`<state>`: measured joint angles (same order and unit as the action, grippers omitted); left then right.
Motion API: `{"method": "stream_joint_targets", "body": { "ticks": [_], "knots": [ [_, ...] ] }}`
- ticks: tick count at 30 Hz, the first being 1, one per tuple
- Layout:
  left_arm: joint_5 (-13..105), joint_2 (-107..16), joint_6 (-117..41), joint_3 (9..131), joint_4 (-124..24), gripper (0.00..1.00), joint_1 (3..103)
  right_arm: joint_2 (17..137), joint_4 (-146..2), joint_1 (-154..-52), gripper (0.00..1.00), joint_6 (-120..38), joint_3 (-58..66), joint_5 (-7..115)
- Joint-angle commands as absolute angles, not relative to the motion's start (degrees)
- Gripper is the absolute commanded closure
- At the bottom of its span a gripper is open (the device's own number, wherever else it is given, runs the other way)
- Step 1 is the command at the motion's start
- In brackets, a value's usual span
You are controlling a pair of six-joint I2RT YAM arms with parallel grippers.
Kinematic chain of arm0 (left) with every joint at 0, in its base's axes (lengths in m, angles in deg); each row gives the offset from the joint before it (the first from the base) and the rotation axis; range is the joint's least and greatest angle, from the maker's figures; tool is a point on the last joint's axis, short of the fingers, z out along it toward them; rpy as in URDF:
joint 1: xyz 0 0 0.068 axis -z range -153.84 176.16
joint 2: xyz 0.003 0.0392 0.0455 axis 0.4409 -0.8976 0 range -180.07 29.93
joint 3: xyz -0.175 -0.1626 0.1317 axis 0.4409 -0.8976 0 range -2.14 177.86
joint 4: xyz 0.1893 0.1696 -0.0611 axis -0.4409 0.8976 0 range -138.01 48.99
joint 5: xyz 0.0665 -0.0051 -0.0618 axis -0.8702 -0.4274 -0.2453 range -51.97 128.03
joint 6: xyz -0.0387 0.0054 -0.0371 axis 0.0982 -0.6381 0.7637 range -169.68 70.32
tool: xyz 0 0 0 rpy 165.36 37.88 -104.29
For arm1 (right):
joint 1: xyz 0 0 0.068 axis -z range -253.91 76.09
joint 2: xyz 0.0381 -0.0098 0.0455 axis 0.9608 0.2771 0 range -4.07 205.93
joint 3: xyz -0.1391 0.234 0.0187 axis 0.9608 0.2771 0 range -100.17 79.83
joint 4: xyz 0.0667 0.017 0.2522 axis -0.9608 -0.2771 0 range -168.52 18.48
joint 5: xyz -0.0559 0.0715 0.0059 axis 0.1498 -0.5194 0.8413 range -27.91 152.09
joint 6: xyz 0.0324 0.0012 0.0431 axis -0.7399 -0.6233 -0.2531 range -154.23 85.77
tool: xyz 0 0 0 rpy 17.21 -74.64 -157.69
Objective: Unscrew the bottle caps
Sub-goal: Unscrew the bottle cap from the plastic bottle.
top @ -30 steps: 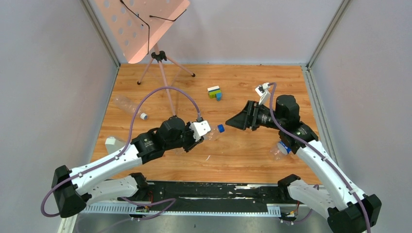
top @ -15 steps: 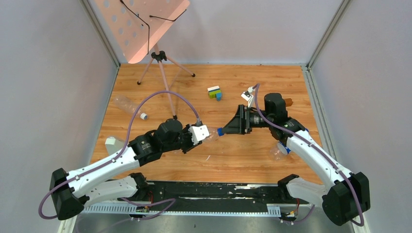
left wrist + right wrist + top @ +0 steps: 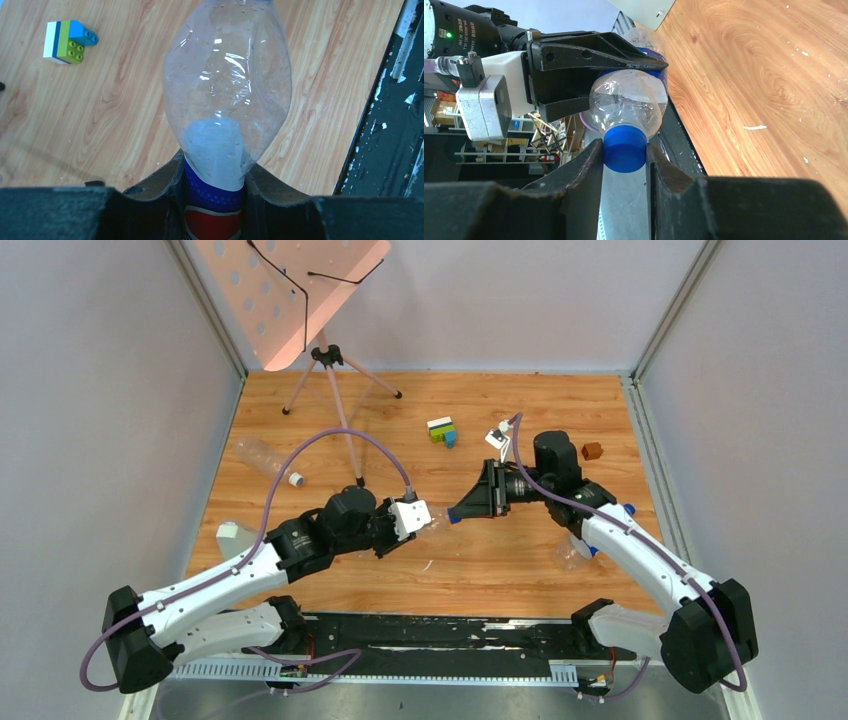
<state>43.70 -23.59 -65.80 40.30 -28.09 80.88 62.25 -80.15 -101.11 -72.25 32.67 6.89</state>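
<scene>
Bottle (image 3: 432, 515), top external view: the left gripper (image 3: 418, 519) is holding it level above the middle of the table (image 3: 520, 570) with the neck pointing to 3 o'clock. The blue cap (image 3: 453, 518) is thus facing the right gripper (image 3: 457, 516), which is gripping it from the 3 o'clock side. The two arms are meeting nose to nose, presumably because one must be bracing the body while the other is turning. A second bottle (image 3: 262, 456) with a whitish cap (image 3: 296, 480) is lying at 9 o'clock and a third bottle (image 3: 574, 552) at 4 o'clock under the right arm, both apparently awaiting their turn. A toy block cluster (image 3: 441, 430) is sitting at 12 o'clock.

Left wrist view: the left gripper's fingers (image 3: 160, 190) are pinching together on the labelled waist of the bottle (image 3: 227, 85), a hold low enough to be leaving the neck free.

Right wrist view: the right gripper (image 3: 624, 150) is clamping the cap (image 3: 624, 149) by its sides, jaws squarely across it, which is judged to be giving purchase for the twist; the cap is sitting on the neck, seemingly not yet loosened
</scene>
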Motion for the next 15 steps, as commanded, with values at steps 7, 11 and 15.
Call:
{"method": "stream_joint_targets", "body": {
  "ticks": [7,11,15],
  "knots": [
    [45.02,-22.99,-64.77,41.48,-30.64,1.00,81.13,59.94,-78.47,-101.67,1.00,-66.58,32.74,5.53],
    [45.64,-24.70,-61.66,42.95,-29.67,1.00,81.13,56.27,-77.05,-102.64,1.00,-60.54,33.34,7.01],
    [51.82,-26.83,-57.89,43.83,-29.75,1.00,79.02,52.25,-76.00,-103.83,1.00,-54.31,33.95,6.98]
  ]
}}
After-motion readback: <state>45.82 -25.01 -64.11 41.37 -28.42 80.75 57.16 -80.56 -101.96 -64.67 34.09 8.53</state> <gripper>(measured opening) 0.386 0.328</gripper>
